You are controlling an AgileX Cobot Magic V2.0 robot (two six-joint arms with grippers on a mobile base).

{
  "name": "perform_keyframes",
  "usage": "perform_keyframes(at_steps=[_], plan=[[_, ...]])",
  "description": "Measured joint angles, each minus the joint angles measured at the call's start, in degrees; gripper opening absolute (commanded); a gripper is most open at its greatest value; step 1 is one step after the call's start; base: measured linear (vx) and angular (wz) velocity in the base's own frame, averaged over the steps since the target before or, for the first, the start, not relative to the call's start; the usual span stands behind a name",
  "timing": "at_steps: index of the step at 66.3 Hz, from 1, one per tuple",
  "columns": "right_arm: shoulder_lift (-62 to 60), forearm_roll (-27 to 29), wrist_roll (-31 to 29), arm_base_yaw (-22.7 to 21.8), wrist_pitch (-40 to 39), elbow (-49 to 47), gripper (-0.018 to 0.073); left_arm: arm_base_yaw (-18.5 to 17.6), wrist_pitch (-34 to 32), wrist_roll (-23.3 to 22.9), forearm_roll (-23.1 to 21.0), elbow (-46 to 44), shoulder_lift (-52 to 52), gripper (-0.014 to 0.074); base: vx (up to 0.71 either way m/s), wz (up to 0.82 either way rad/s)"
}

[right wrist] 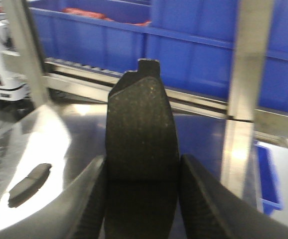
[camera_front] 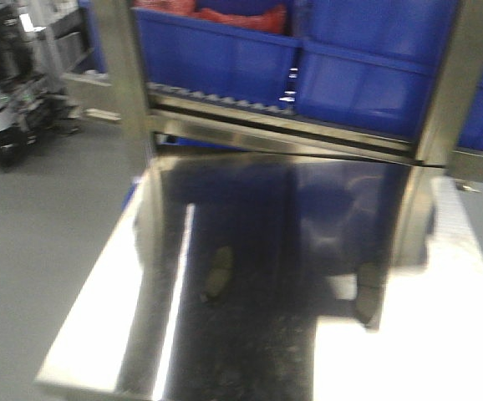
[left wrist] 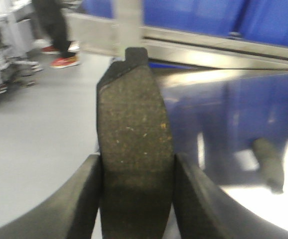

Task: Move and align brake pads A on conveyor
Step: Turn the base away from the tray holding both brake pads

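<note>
One brake pad (camera_front: 218, 273) lies near the middle of the shiny steel counter (camera_front: 83, 334). A second pad (camera_front: 368, 294), blurred, sits nearer its right edge. Blue bins (camera_front: 225, 50) stand beyond the far edge.

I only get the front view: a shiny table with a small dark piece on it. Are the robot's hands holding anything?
Observer: Yes, the left gripper is shut on a brake pad.
Operator: And the other hand?
Observer: The right gripper clamps a second pad, standing on end.
Operator: Anyone nearby?
Observer: The left wrist view shows someone in red shoes on the floor beyond.
</note>
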Motion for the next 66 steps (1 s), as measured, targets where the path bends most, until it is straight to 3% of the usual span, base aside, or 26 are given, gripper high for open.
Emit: perform_keyframes(at_steps=[66], plan=[[0.0,0.0,0.0,0.0,0.0,0.1,-0.0004,0.0,0.0,0.0,0.0,0.0,0.0,-0.0006,-0.18,0.70]])
